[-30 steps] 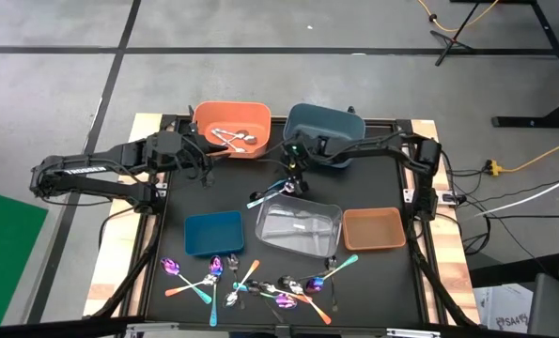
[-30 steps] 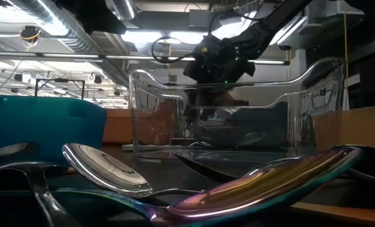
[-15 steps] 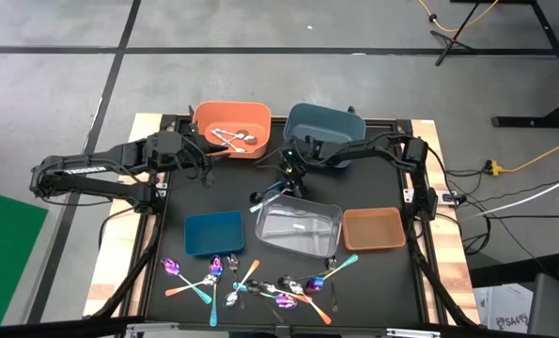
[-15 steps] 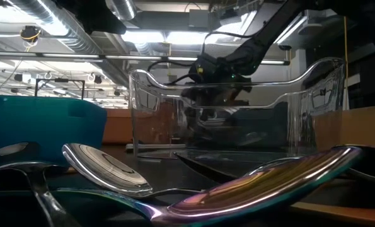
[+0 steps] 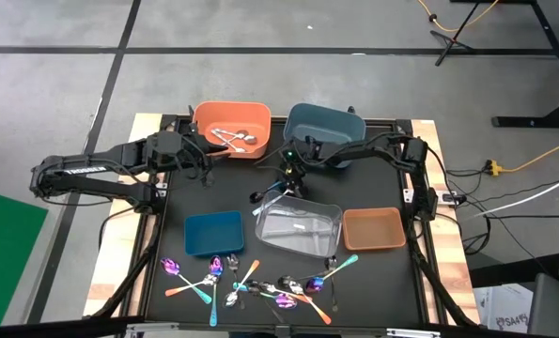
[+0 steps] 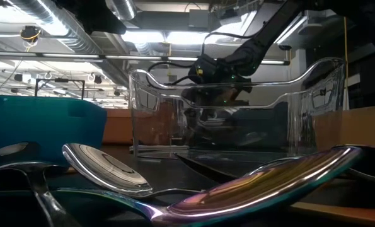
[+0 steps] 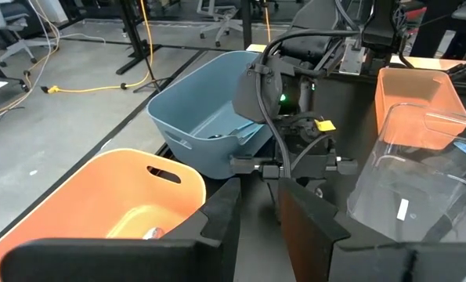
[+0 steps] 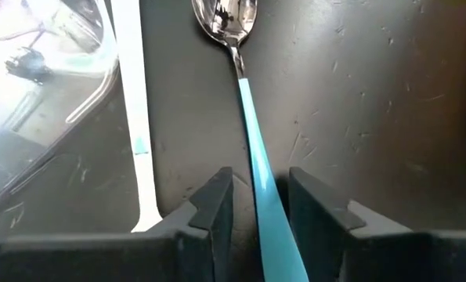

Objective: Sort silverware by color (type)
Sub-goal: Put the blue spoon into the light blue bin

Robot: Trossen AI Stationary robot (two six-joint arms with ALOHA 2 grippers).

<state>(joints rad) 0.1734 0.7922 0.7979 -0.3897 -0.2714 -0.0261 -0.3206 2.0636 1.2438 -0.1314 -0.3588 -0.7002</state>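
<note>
The left tool (image 5: pixel 202 161) waits near the counter's far-left side beside the orange bin (image 5: pixel 230 129), fingers parted and holding nothing. Mid-counter, the right tool (image 5: pixel 290 180) has dropped over the last second to the teal-handled spoon (image 5: pixel 268 194), which lies just off the clear bin's (image 5: pixel 298 227) far-left corner and has swung slightly. I judge the pickup nearly made. Only the right wrist view shows the teal handle (image 8: pixel 258 164) running between the slightly parted fingers (image 8: pixel 213 205), not yet clamped; from above this is hidden. Unsorted silverware (image 5: pixel 251 284) crowds the near edge.
</note>
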